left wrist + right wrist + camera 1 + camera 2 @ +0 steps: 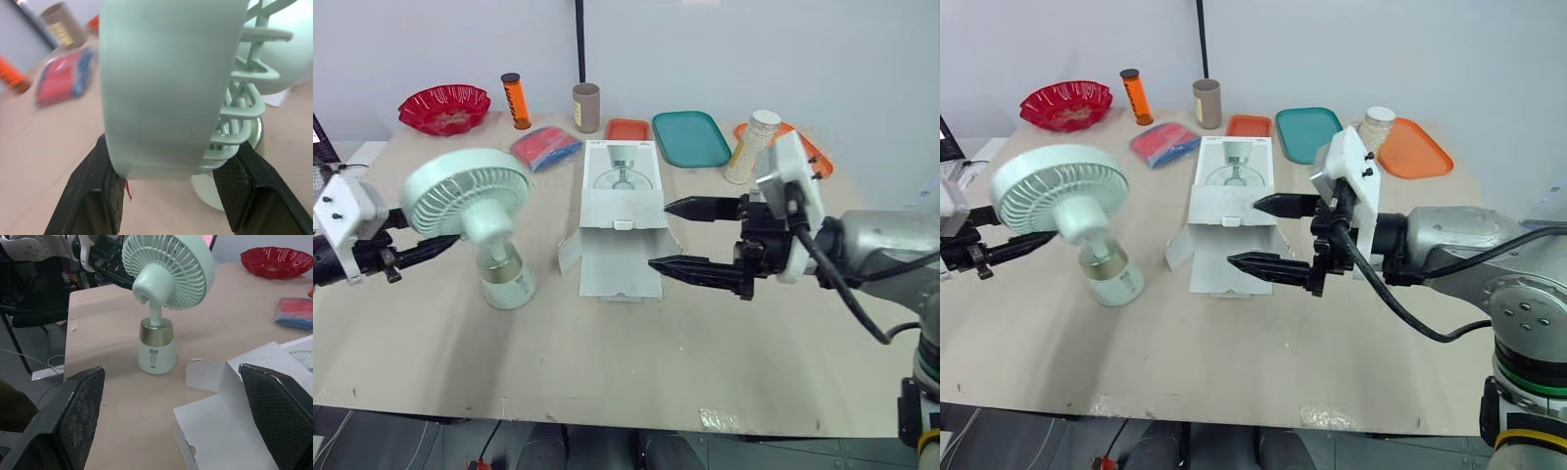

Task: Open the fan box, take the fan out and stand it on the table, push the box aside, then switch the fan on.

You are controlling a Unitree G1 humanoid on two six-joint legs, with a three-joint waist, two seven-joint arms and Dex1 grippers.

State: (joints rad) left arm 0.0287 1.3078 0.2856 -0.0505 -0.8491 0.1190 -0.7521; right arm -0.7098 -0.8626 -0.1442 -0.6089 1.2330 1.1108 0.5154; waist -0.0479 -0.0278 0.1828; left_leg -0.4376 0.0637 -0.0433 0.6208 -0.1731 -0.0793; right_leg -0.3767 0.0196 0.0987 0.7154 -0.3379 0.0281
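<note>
The pale green fan (470,196) is held upright at the table's left, head facing my left side. My left gripper (411,235) is closed on it, and in the left wrist view the fan head's rim (166,88) sits between the two fingers (110,196). The white fan box (622,225) lies open mid-table with its flaps spread. My right gripper (658,235) is open at the box's right edge, fingers pointing left over the front flap and nothing between them. The right wrist view shows the fan (166,269) and a box flap (234,421).
Along the back stand a red bowl (443,106), an orange bottle (516,100), a brown cylinder (586,107), a red-and-blue packet (545,148), a small orange tray (626,128), a teal tray (690,138), a white bottle (751,145) and an orange tray (1412,149).
</note>
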